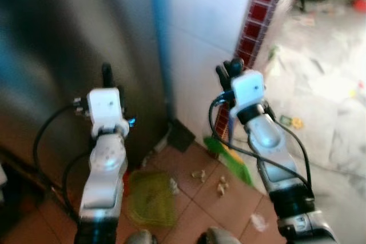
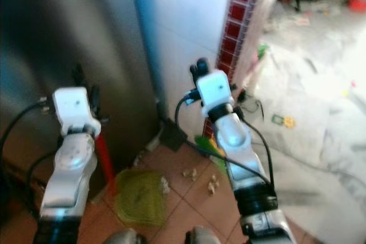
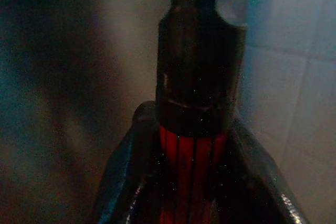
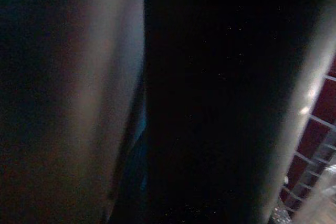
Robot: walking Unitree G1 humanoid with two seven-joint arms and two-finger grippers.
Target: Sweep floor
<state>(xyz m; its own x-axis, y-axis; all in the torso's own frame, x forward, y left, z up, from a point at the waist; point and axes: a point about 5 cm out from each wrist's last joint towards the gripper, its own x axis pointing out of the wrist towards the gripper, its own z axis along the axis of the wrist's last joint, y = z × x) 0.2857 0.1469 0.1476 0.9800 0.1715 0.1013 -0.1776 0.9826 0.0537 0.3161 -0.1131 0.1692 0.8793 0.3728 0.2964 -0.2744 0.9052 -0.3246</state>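
Clamping a red-and-black handle (image 3: 193, 129) between its two fingers, the left pincer (image 1: 107, 75) is raised in front of a dark grey steel panel (image 1: 63, 44); the red shaft (image 2: 104, 161) runs down from it toward the terracotta tile floor (image 1: 194, 198), where a yellow-green dustpan-like head (image 1: 151, 198) lies just below (most likely that tool's own end, though the blur hides the join). The right pincer (image 1: 229, 72) is held up near the white wall (image 1: 206, 15) and its red tiled edge (image 1: 257, 21), beside a blue pole (image 1: 160, 38); its wrist view is too dark to tell whether it grips anything. Crumbs (image 1: 210, 180) lie on the tiles between the yellow-green head and a green brush-like thing (image 1: 231, 158), with more litter (image 1: 291, 122) on the pale floor beyond. Judging by this, the tools are in hand and the sweeping proper is just starting; next the brush must come down behind the crumbs and draw them toward the pan.
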